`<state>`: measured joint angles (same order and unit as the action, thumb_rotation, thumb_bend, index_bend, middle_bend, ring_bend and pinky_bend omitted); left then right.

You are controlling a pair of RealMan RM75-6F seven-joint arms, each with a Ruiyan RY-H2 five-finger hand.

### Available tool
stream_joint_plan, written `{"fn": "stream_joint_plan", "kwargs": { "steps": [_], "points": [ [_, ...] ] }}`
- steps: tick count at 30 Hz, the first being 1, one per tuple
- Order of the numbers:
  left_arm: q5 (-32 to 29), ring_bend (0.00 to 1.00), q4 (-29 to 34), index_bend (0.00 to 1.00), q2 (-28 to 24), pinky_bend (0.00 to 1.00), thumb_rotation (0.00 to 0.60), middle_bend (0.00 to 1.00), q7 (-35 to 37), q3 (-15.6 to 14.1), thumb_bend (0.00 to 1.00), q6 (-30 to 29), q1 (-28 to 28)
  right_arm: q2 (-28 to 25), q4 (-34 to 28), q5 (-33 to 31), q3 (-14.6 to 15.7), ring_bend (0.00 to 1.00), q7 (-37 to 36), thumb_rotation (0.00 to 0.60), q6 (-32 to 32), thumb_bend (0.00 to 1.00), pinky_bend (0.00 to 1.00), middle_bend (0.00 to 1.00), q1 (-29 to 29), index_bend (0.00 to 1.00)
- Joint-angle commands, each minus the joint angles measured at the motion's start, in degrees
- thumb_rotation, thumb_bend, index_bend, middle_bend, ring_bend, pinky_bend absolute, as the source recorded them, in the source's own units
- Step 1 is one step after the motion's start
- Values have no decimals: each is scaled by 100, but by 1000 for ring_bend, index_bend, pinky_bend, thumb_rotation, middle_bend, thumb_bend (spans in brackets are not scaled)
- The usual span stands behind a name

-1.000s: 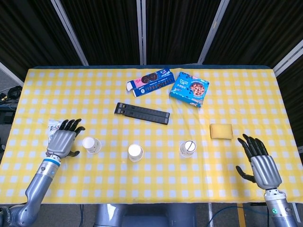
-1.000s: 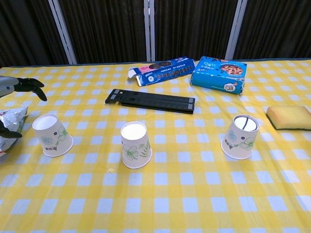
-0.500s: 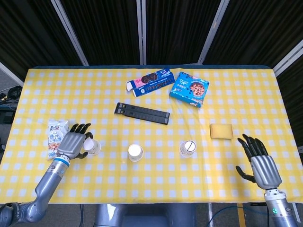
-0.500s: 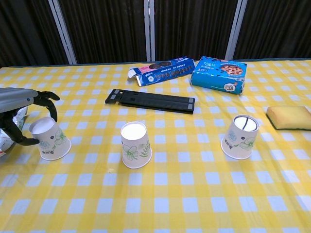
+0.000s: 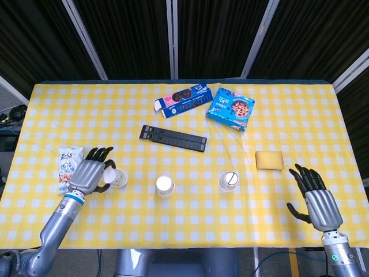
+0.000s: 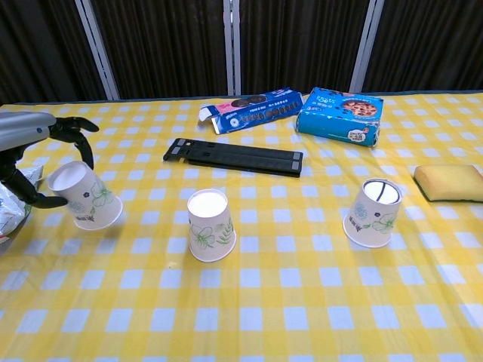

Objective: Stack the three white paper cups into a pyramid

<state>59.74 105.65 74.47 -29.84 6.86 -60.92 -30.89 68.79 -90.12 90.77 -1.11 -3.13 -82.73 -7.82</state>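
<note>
Left hand (image 6: 30,162) gripping the leftmost cup (image 6: 84,194) — tilting.
Thin paper could crush or slip; right hand (image 5: 319,199) is idling, fingers spread.

My left hand (image 5: 89,175): brushed grey metal back, matt black fingers. Cup in it (image 6: 84,195): matt white paper. Counter cloth (image 6: 249,302): smooth checked fabric. Packet beside hand (image 5: 67,164): glossy foil.

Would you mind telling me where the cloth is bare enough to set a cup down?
The near strip in front of the middle cup and right cup is bare, as is the gap between them. The left end is crowded by the snack packet and left hand.
</note>
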Motion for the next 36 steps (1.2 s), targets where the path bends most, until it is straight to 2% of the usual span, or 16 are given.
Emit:
{"fn": "stream_joint_plan", "kwargs": {
  "steps": [1,5,10,17,26,30,31,33,35,36],
  "points": [
    [122,0,257,394,-63,0,600,0,9,-14,297,12,-73,-12,-16,5,-4,0,-16,600,-18,196,0,0,5,3],
    [72,0,362,393,98,0,600,0,-262,-46,297,94,-232,-40,-35,6,-14,0,-77,600,-45,196,0,0,13,3],
    [-211,0,335,397,553,0,600,0,-783,-35,297,129,-521,-79,-40,13,-12,0,-191,600,-45,196,0,0,11,3],
    [-651,0,93,402,1209,0,600,0,-1296,119,297,39,-912,-117,-35,31,-9,0,-349,600,-23,196,0,0,-8,3],
    [-1255,0,-146,384,1753,0,600,0,-1873,247,296,-147,-1327,-167,-16,21,-19,0,-520,600,-25,196,0,0,-10,3],
    [-1385,0,-216,291,1908,0,600,0,-1923,290,291,-176,-1428,-170,-23,33,-8,0,-524,600,-22,196,0,0,-10,3],
    [-1411,0,-246,251,1968,0,600,0,-1930,298,285,-195,-1460,-168,-25,39,-4,0,-519,600,-19,195,0,0,-10,3],
    [-1410,0,-275,85,2039,0,600,0,-1931,288,262,-247,-1490,-166,-24,45,-2,0,-512,600,-21,196,0,0,-11,3],
    [-1350,0,-288,6,2062,0,600,0,-1932,247,237,-308,-1498,-169,-22,39,-5,0,-516,600,-27,196,0,0,-8,3],
    [-1319,0,-286,0,2058,0,600,0,-1925,227,223,-332,-1494,-170,-21,35,-8,0,-519,600,-28,196,0,0,-7,3]
  ]
}}
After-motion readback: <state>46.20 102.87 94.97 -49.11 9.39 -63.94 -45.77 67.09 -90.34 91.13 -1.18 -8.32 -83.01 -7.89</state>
